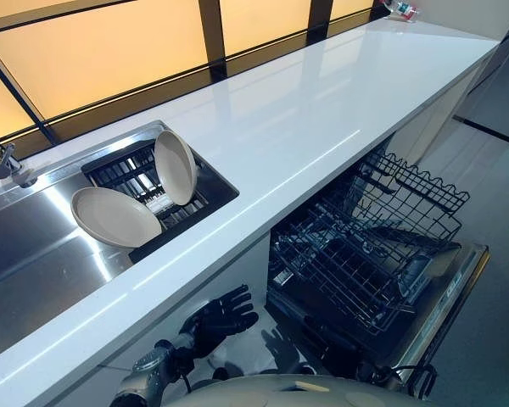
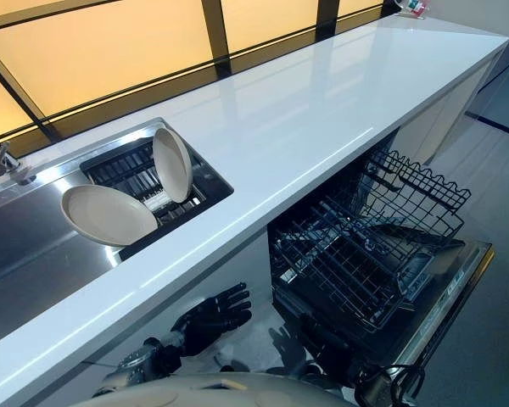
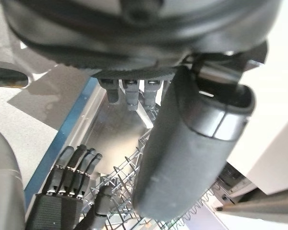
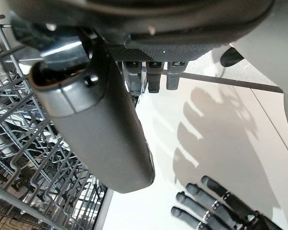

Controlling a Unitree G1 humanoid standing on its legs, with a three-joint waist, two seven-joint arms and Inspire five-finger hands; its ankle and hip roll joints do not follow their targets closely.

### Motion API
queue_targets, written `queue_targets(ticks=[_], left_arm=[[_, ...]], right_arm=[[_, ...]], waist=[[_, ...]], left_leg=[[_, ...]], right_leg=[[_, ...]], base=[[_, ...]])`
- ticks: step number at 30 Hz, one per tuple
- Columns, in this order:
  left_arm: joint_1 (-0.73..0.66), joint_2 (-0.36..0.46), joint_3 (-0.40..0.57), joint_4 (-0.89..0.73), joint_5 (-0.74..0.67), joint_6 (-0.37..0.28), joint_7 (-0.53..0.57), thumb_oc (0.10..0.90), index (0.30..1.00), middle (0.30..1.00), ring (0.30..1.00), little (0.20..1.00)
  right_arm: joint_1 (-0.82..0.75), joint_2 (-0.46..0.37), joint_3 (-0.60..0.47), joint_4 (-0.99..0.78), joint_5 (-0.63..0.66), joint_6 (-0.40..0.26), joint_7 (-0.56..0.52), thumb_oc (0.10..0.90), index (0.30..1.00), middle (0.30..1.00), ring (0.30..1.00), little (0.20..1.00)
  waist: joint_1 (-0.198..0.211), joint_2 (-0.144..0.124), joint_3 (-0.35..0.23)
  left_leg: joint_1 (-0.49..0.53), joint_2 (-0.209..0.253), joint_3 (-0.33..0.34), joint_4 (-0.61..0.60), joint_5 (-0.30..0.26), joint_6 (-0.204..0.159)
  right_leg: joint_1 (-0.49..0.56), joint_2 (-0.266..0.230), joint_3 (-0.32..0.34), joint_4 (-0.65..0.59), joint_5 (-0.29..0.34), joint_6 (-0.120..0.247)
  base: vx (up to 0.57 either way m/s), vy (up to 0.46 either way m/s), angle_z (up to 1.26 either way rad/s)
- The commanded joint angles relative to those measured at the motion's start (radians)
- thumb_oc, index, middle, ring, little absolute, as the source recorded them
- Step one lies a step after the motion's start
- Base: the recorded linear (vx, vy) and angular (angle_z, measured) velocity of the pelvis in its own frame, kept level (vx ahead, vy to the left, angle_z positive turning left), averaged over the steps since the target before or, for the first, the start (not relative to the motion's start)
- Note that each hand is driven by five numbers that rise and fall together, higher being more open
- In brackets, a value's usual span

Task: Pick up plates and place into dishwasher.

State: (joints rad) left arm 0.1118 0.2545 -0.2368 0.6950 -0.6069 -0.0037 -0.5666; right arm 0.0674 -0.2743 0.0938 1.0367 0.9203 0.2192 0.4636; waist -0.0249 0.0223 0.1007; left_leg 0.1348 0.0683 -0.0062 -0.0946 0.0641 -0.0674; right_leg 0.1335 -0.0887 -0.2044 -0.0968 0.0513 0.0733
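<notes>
2 plates (image 1: 116,217) stand in the black rack (image 1: 119,170) in the sink (image 1: 25,246), while the left hand (image 1: 220,315), fingers spread and empty, hangs beside the open dishwasher (image 1: 369,246), as does the right hand (image 3: 67,191).

Two beige plates (image 1: 116,217) (image 1: 176,166) in one black sink rack (image 1: 127,165); one steel sink (image 1: 34,254); one dishwasher basket (image 1: 369,246); one faucet (image 1: 0,159).

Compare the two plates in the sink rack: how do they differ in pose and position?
The near plate leans back at a shallow tilt, its face turned up; the far plate stands almost on edge. The near plate sits at the rack's front corner towards the faucet; the far plate stands further back, nearer the rack's middle. Both look beige, round, alike in size, and empty.
</notes>
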Motion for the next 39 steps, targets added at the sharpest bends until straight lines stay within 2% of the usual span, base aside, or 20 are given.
queue_targets(ticks=[1, 3, 8, 9, 11, 15, 18, 21, 25, 29, 33, 39], left_arm=[[-0.161, 0.07, 0.134, -0.21, -0.113, -0.181, 0.074, 0.8, 0.9, 0.9, 0.9, 0.9], [-0.173, 0.099, 0.167, -0.297, -0.1, -0.197, 0.124, 0.8, 0.9, 0.9, 0.9, 0.9], [-0.203, 0.155, 0.223, -0.483, -0.121, -0.233, 0.173, 0.8, 0.9, 0.9, 0.9, 0.9], [-0.212, 0.185, 0.251, -0.581, -0.069, -0.276, 0.245, 0.8, 0.9, 0.9, 0.9, 0.9], [-0.224, 0.217, 0.283, -0.671, -0.073, -0.32, 0.308, 0.8, 0.9, 0.9, 0.9, 0.9], [-0.23, 0.223, 0.34, -0.779, -0.063, -0.43, 0.384, 0.8, 0.9, 0.9, 0.9, 0.9], [-0.228, 0.224, 0.376, -0.845, 0.007, -0.524, 0.453, 0.8, 0.9, 0.9, 0.9, 0.9], [-0.236, 0.231, 0.398, -0.887, 0.055, -0.573, 0.514, 0.8, 0.9, 0.9, 0.9, 0.9], [-0.249, 0.239, 0.445, -0.935, 0.1, -0.682, 0.621, 0.8, 0.9, 0.9, 0.9, 0.9], [-0.246, 0.236, 0.46, -0.949, 0.092, -0.686, 0.628, 0.8, 0.9, 0.9, 0.9, 0.9], [-0.258, 0.236, 0.455, -0.947, 0.087, -0.654, 0.612, 0.8, 0.9, 0.9, 0.9, 0.9], [-0.27, 0.245, 0.449, -0.947, 0.084, -0.647, 0.613, 0.8, 0.9, 0.9, 0.9, 0.9]], right_arm=[[-0.035, 0.021, -0.009, -0.041, 0.001, 0.01, 0.017, 0.8, 0.9, 0.9, 0.9, 0.9], [-0.025, 0.026, -0.014, -0.045, -0.001, 0.004, 0.015, 0.8, 0.9, 0.9, 0.9, 0.9], [-0.008, 0.034, -0.026, -0.032, -0.006, -0.018, 0.027, 0.8, 0.9, 0.9, 0.9, 0.9], [0.0, 0.039, -0.032, -0.029, -0.007, -0.027, 0.031, 0.8, 0.9, 0.9, 0.9, 0.9], [0.008, 0.045, -0.036, -0.026, 0.0, -0.037, 0.033, 0.8, 0.9, 0.9, 0.9, 0.9], [0.016, 0.057, -0.04, -0.012, 0.008, -0.055, 0.041, 0.8, 0.9, 0.9, 0.9, 0.9], [0.024, 0.069, -0.041, -0.009, 0.012, -0.067, 0.042, 0.8, 0.9, 0.9, 0.9, 0.9], [0.028, 0.077, -0.039, -0.005, 0.01, -0.077, 0.041, 0.8, 0.9, 0.9, 0.9, 0.9], [0.029, 0.083, -0.029, 0.01, 0.024, -0.092, 0.045, 0.8, 0.9, 0.9, 0.9, 0.9], [0.034, 0.089, -0.026, -0.004, 0.023, -0.088, 0.029, 0.8, 0.9, 0.9, 0.9, 0.9], [0.028, 0.087, -0.028, 0.005, 0.02, -0.084, 0.033, 0.8, 0.9, 0.9, 0.9, 0.9], [0.016, 0.082, -0.023, 0.019, 0.027, -0.084, 0.033, 0.8, 0.9, 0.9, 0.9, 0.9]], waist=[[0.016, 0.008, 0.025], [0.018, 0.008, 0.023], [0.02, 0.008, 0.017], [0.023, 0.007, 0.015], [0.027, 0.006, 0.012], [0.035, 0.002, 0.009], [0.038, -0.003, 0.006], [0.039, -0.006, 0.004], [0.043, -0.011, -0.003], [0.042, -0.013, -0.006], [0.04, -0.012, -0.007], [0.04, -0.01, -0.009]], left_leg=[[0.026, -0.131, 0.051, 0.007, -0.123, 0.097], [0.026, -0.132, 0.05, 0.007, -0.123, 0.098], [0.025, -0.135, 0.042, 0.007, -0.128, 0.103], [0.024, -0.135, 0.039, 0.007, -0.13, 0.105], [0.023, -0.138, 0.033, 0.007, -0.132, 0.106], [0.022, -0.141, 0.024, 0.007, -0.136, 0.106], [0.021, -0.142, 0.018, 0.007, -0.138, 0.106], [0.02, -0.144, 0.014, 0.007, -0.14, 0.106], [0.02, -0.144, 0.009, 0.007, -0.142, 0.104], [0.02, -0.145, 0.007, 0.007, -0.141, 0.103], [0.022, -0.146, 0.005, 0.007, -0.142, 0.104], [0.026, -0.146, 0.003, 0.007, -0.144, 0.105]], right_leg=[[0.009, 0.1, 0.009, 0.058, -0.114, -0.028], [0.009, 0.099, 0.009, 0.06, -0.116, -0.028], [0.01, 0.097, 0.01, 0.059, -0.121, -0.028], [0.01, 0.097, 0.009, 0.06, -0.123, -0.028], [0.011, 0.097, 0.008, 0.057, -0.124, -0.028], [0.013, 0.095, 0.004, 0.055, -0.127, -0.029], [0.014, 0.094, 0.002, 0.054, -0.129, -0.03], [0.015, 0.094, 0.002, 0.052, -0.13, -0.03], [0.016, 0.094, 0.001, 0.05, -0.13, -0.03], [0.016, 0.094, 0.002, 0.05, -0.13, -0.031], [0.016, 0.096, 0.007, 0.052, -0.131, -0.032], [0.018, 0.098, 0.013, 0.053, -0.132, -0.031]], base=[[0.0, 0.0, 0.0], [0.0, 0.0, 0.0], [0.0, 0.0, 0.0], [0.0, 0.0, 0.0], [-0.01, -0.009, 0.04], [0.0, 0.0, 0.0], [0.0, -0.006, 0.01], [0.0, -0.006, -0.03], [0.0, 0.0, 0.0], [0.0, 0.0, 0.01], [0.0, 0.0, 0.0], [0.0, 0.0, 0.0]])
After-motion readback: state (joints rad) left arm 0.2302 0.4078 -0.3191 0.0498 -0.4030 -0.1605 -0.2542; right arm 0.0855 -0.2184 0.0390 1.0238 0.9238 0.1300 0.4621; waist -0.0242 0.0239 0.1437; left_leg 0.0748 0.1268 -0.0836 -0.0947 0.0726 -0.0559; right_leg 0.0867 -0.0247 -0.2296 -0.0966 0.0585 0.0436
